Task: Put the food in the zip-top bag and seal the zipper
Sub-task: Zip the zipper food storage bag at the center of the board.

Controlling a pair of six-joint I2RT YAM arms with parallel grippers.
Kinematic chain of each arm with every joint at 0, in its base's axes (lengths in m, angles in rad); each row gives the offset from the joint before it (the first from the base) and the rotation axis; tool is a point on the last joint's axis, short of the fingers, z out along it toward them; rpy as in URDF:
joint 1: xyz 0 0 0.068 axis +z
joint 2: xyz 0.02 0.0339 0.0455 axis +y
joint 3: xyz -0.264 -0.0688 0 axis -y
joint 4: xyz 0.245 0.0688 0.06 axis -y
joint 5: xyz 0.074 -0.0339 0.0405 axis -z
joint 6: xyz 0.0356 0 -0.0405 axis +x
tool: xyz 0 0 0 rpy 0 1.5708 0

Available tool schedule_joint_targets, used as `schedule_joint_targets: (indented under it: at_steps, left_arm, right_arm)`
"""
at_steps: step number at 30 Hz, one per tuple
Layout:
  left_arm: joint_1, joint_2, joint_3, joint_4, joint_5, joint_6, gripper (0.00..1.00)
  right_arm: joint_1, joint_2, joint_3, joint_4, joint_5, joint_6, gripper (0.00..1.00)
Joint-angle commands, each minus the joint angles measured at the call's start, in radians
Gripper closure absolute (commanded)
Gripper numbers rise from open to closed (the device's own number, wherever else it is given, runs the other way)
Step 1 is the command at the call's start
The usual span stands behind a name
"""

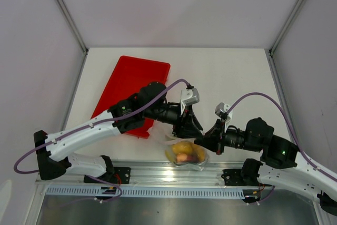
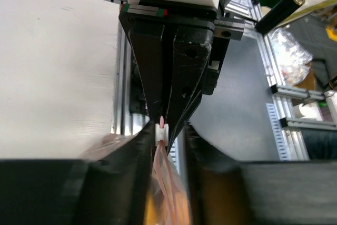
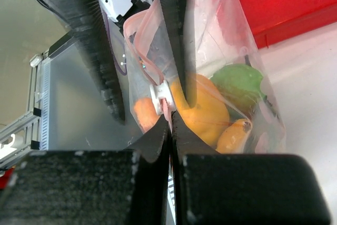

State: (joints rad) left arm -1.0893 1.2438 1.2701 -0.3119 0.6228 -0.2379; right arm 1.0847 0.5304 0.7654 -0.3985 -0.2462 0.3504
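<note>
Zip-top bag (image 3: 231, 51) sits at the near edge of the table (image 1: 226, 77), just off the red tray (image 1: 131, 85). It's crinkly clear film, food already inside: smooth rounded mango (image 3: 202, 111), green lime (image 3: 239, 85). Right gripper (image 3: 171, 127) is pinched tight on the pink zipper (image 3: 143, 51) end, probably anchoring it taut. Left gripper (image 2: 167, 133) jaws straddle the small white slider (image 3: 160, 96), gap either side, likely to drag it shut.

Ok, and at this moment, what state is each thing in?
Zip-top bag: food inside, held by its mouth edge.
Zipper: tracks apart beyond the white slider, not sealed.
Left claw: open, straddling the slider.
Right claw: shut on the zipper.
Red tray: no food on its visible part.
</note>
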Motion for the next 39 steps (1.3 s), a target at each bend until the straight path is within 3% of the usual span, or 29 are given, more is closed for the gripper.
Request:
schedule_joint_targets:
  at_steps: [1, 9, 18, 30, 34, 36, 39]
  left_arm:
    - [0.012, -0.017, -0.001, 0.046, 0.035, -0.011, 0.74]
    - [0.022, -0.026, -0.026, 0.068, 0.057, -0.041, 0.99]
    - [0.023, -0.017, -0.026, 0.054, 0.049, -0.049, 0.99]
    - [0.055, -0.006, -0.026, 0.013, -0.047, -0.060, 1.00]
    - [0.084, -0.015, -0.028, 0.025, -0.011, -0.078, 0.99]
    - [0.089, -0.018, -0.026, 0.042, 0.012, -0.087, 0.99]
    - [0.089, -0.023, -0.023, 0.060, 0.051, -0.104, 0.99]
  right_arm:
    - [0.000, -0.018, 0.045, 0.059, 0.002, 0.025, 1.00]
    - [0.000, -0.027, 0.008, 0.173, 0.091, 0.101, 1.00]
    - [0.000, -0.056, 0.020, 0.181, 0.237, 0.160, 1.00]
    - [0.000, -0.107, -0.037, 0.306, 0.147, 0.242, 1.00]
    - [0.000, -0.101, -0.023, 0.258, 0.101, 0.176, 1.00]
    - [0.000, -0.095, -0.017, 0.233, 0.003, 0.098, 1.00]
    - [0.000, -0.090, 0.002, 0.167, 0.001, 0.033, 0.98]
